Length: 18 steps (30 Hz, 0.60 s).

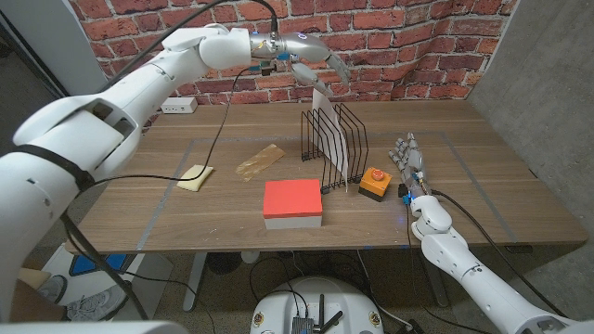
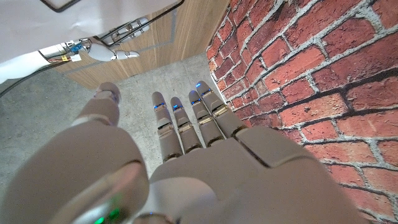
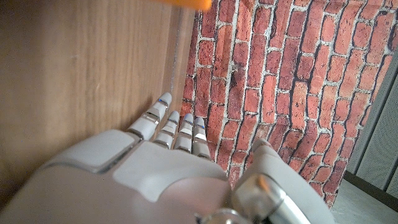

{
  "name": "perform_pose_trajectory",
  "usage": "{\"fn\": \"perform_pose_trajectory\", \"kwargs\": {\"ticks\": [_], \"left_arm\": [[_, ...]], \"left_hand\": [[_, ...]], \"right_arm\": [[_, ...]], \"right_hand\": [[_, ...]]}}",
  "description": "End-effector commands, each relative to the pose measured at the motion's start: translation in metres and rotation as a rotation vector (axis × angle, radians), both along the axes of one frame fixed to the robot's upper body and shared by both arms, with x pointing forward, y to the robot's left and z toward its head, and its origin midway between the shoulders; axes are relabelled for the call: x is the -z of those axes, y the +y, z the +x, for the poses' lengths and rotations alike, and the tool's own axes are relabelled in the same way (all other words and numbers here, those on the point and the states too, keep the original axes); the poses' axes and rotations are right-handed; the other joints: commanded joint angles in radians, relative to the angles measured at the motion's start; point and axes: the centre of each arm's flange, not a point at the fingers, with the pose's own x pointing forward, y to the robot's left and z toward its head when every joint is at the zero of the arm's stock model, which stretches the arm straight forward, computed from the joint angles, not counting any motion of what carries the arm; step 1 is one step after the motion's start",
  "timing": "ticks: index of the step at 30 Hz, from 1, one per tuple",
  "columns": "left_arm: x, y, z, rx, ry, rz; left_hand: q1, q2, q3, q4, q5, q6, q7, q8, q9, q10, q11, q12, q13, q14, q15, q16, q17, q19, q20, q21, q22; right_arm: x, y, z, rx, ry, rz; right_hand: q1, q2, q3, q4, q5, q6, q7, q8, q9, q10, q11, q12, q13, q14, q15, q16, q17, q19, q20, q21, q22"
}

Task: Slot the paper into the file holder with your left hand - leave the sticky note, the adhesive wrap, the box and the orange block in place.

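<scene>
Your left hand (image 1: 311, 57), fingers spread and empty above the paper (image 1: 332, 130) standing in the file holder (image 1: 334, 139), could knock it on withdrawal.

A power strip (image 1: 178, 105) lies at the wooden table's (image 1: 232, 218) far edge, against a brick wall (image 1: 399, 37).
</scene>
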Motion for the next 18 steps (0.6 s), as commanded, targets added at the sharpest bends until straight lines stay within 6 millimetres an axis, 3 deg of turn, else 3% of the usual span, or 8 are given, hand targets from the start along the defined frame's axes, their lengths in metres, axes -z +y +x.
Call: {"fn": "perform_pose_trajectory", "kwargs": {"ticks": [1, 18], "left_arm": [[-0.001, 0.016, -0.001, -0.039, 0.058, -0.140], [0.018, 0.045, 0.002, -0.084, 0.134, -0.376]], "left_hand": [[-0.011, 0.002, 0.000, 0.005, 0.006, -0.008, 0.002, -0.003, 0.001, -0.003, 0.004, 0.004, 0.002, 0.001, -0.077, 0.009, 0.001, -0.007, -0.101, 0.007, 0.001], [-0.039, 0.019, 0.000, 0.014, 0.005, -0.027, 0.007, -0.005, 0.000, -0.020, 0.021, 0.005, 0.002, -0.001, -0.064, 0.009, 0.003, -0.006, -0.091, 0.009, 0.001]], "right_arm": [[-0.002, -0.002, 0.000, -0.001, 0.000, -0.007], [-0.014, -0.007, -0.004, 0.006, -0.023, -0.053]], "right_hand": [[0.002, 0.041, 0.004, -0.004, -0.002, 0.005, -0.005, 0.001, 0.004, 0.003, 0.001, 0.006, 0.001, 0.002, -0.003, 0.005, 0.003, 0.009, -0.002, 0.002, 0.005], [0.003, 0.041, 0.005, -0.005, -0.003, 0.004, -0.006, 0.000, 0.004, 0.001, 0.000, 0.006, 0.001, -0.001, -0.003, 0.003, 0.002, 0.005, -0.009, 0.001, 0.005]]}}
